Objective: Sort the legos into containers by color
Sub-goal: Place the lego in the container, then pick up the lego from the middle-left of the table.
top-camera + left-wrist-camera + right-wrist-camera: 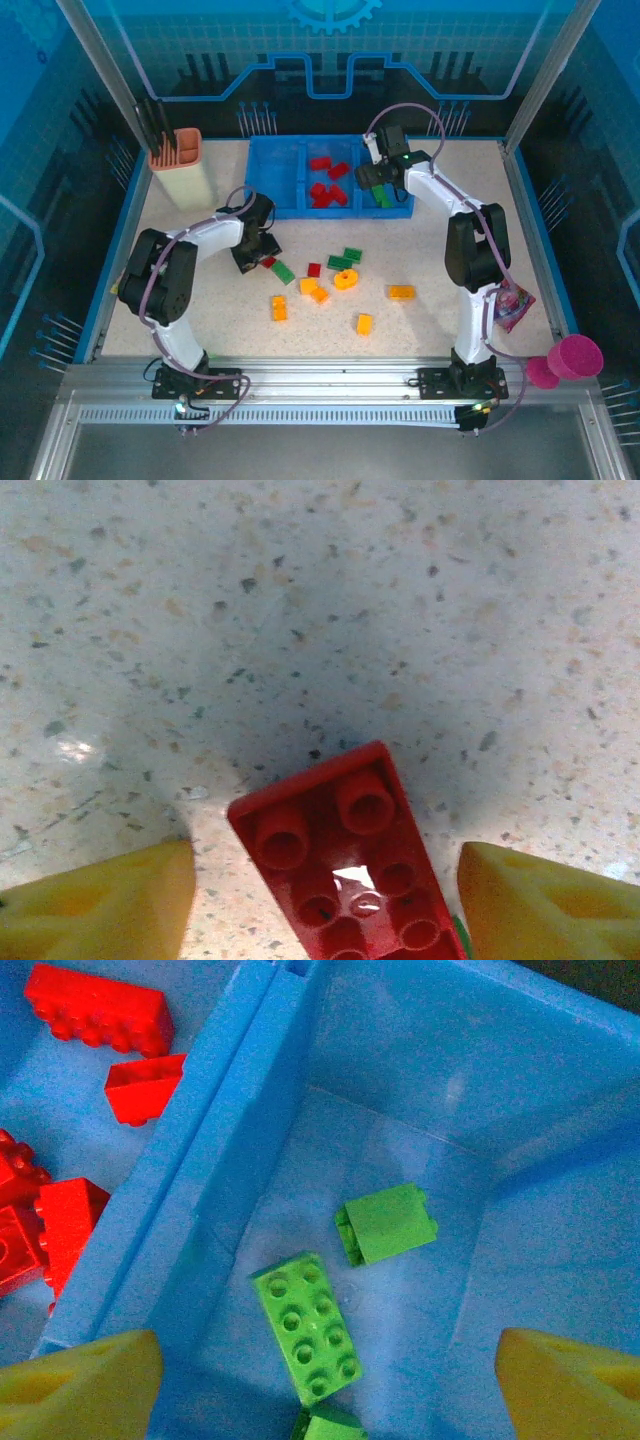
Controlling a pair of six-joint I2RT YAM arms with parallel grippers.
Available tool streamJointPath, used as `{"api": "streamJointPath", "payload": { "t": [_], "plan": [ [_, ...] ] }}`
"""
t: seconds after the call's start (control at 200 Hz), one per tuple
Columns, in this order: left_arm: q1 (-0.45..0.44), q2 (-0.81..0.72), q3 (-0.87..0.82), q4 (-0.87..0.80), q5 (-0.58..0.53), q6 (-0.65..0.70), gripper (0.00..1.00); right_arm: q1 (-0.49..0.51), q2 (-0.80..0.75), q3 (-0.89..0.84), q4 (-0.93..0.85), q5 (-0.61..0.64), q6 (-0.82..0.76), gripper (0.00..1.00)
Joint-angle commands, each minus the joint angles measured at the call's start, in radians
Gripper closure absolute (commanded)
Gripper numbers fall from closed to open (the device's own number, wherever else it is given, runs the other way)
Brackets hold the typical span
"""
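Item: red lego (340,860), flat on worktop (300,630); left jaws released, straddling it with gaps either side (lined up to pinch, I'd judge). Right jaws released wide above tray's (235,1100) right compartment; green legos (305,1325) lie there, red legos (100,1010) next door.

Blue tray (270,176): red legos (322,163) in mid compartment, green legos (305,1325) in rt, mixed legos (345,279) loose nearby.

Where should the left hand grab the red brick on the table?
By its two long sides, coming straight down from above. The red brick lies flat with its studs up, so the sides are free. The left hand hangs over it, one finger beside each long side.
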Motion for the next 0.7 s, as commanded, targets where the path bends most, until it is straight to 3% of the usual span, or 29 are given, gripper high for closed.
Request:
{"api": "streamJointPath", "payload": {
  "t": [0.0,0.155,0.33,0.49,0.695],
  "plan": [
    [0.003,0.042,0.034,0.002,0.050,-0.002,0.40,-0.010,-0.047,0.013,0.000,-0.018,-0.014,0.10],
    [0.003,0.043,0.032,-0.002,0.051,0.003,0.60,-0.013,-0.088,-0.013,0.006,-0.016,-0.013,0.08],
    [0.003,0.034,0.042,-0.011,0.063,0.017,0.72,-0.022,-0.161,-0.073,0.008,-0.001,0.013,0.07],
    [-0.004,-0.005,0.139,-0.082,0.017,0.071,0.74,-0.042,-0.271,-0.213,0.007,-0.011,0.085,0.06],
    [-0.085,0.039,0.487,-0.220,-0.069,0.231,0.74,-0.054,-0.427,-0.416,0.010,-0.016,0.171,0.06]
  ]
}}
